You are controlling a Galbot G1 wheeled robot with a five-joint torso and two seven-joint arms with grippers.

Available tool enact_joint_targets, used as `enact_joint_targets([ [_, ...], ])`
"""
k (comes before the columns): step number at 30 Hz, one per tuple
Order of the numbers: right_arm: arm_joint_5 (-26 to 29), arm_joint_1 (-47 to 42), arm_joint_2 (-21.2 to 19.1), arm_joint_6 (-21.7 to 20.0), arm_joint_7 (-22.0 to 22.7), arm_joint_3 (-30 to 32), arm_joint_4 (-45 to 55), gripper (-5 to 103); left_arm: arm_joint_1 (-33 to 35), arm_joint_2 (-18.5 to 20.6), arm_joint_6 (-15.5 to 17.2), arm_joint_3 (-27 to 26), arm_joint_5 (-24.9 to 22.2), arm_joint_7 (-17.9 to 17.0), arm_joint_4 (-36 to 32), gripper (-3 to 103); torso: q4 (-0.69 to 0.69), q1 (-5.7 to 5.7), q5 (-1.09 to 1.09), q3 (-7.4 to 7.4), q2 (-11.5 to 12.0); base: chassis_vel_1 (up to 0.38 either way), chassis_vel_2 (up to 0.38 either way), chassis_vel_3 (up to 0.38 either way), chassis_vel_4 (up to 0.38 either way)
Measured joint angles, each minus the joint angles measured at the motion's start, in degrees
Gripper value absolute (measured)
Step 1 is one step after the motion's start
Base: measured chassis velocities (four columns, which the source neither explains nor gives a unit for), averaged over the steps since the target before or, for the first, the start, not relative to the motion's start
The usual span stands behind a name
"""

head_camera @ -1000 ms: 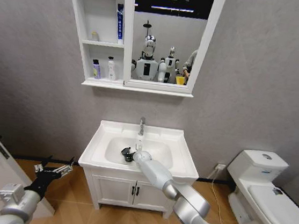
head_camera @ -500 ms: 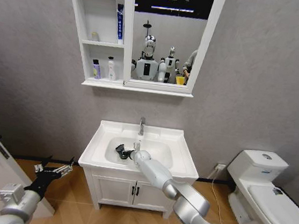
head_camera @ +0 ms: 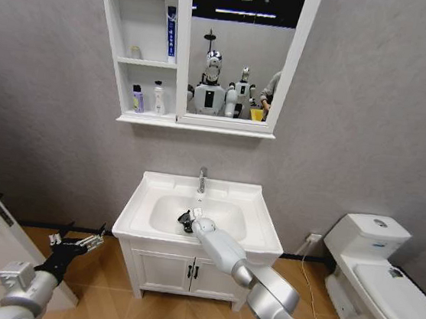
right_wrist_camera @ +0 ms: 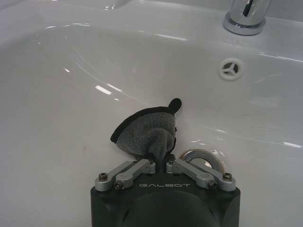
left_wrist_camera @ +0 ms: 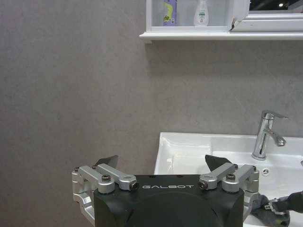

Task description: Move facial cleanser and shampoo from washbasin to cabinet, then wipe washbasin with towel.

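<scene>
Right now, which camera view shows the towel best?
The right wrist view: the towel is close, pinched by the right gripper beside the drain. The head view shows a small dark patch; the left wrist view, a corner.

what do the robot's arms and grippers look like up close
Both arms are smooth, rounded silver-grey segments. The left gripper and right gripper match: a black housing lettered GALBOT in pale type, silver metal linkage bars with dark screws, and dark fingertips.
</scene>
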State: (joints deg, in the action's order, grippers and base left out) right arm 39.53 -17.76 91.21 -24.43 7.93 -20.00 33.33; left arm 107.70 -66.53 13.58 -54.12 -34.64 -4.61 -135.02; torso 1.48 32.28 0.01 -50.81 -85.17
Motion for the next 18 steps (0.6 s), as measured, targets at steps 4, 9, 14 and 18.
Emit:
enact_joint_targets([
  [4,0.5,-0.3,-3.3,-0.4,1.1,0.5,1.6,5,0.0,0.0,0.0,0.0,0.0,0.0,0.0,100,0.05,0.00,-0.01,0.00,0.0,0.000,0.000,0.000,0.000],
  [9,0.8,-1.2,-5.4,-0.3,1.3,1.1,2.4,5,0.0,0.0,0.0,0.0,0.0,0.0,0.0,100,0.06,0.00,0.00,0.00,0.0,0.000,0.000,0.000,0.000],
  [14,0.0,-2.0,-5.3,0.9,0.8,1.6,0.8,5,0.0,0.0,0.0,0.0,0.0,0.0,0.0,100,0.03,0.00,-0.01,0.01,0.0,0.000,0.000,0.000,0.000],
  [18,0.2,-2.2,-3.7,1.6,0.0,2.0,-0.5,5,0.0,0.0,0.0,0.0,0.0,0.0,0.0,100,0.05,0.00,-0.02,0.01,0.0,0.000,0.000,0.000,0.000],
])
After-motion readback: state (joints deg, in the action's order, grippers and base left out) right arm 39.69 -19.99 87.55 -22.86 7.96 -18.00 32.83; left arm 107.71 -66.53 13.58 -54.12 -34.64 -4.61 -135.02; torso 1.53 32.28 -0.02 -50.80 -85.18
